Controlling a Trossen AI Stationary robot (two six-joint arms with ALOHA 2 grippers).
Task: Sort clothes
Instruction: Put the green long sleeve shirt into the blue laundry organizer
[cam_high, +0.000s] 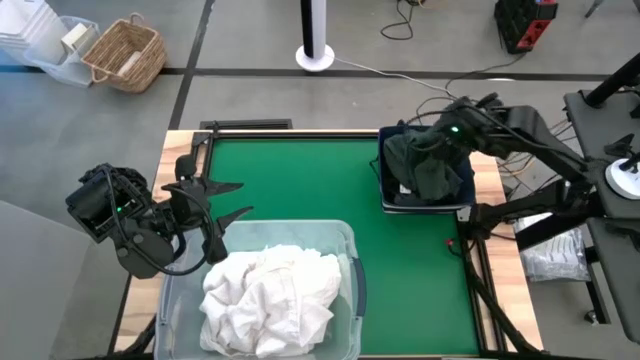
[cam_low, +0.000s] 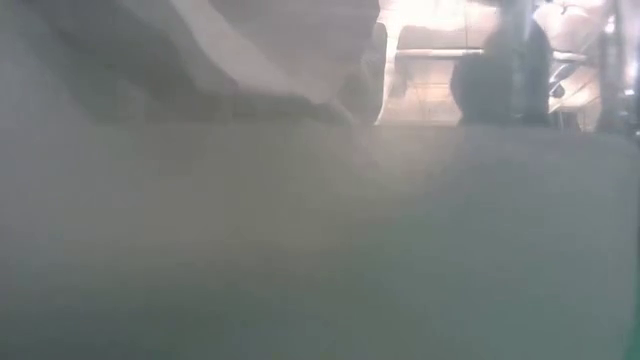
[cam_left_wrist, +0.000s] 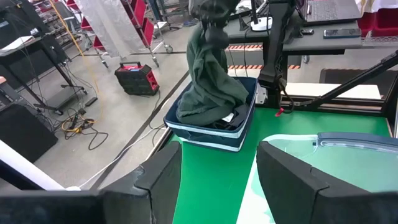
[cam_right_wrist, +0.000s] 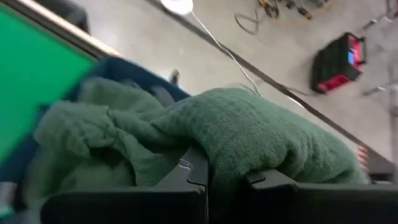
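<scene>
Over the blue bin (cam_high: 385, 195), right gripper (cam_high: 447, 133) pinching olive garment (cam_high: 428, 165); left gripper (cam_high: 222, 200) spread; low view fogged

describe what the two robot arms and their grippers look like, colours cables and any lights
Both arms are black, built from blocky jointed segments with black cables looped along them. The left gripper has two slim, pointed black fingers; from its wrist camera they look like broad matte black pads. A small green light glows on each wrist. The right gripper is black too.

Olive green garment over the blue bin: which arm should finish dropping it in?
Right. Its gripper already holds the olive green garment above the dark blue bin; the left gripper hovers beside the tub of whites.
</scene>
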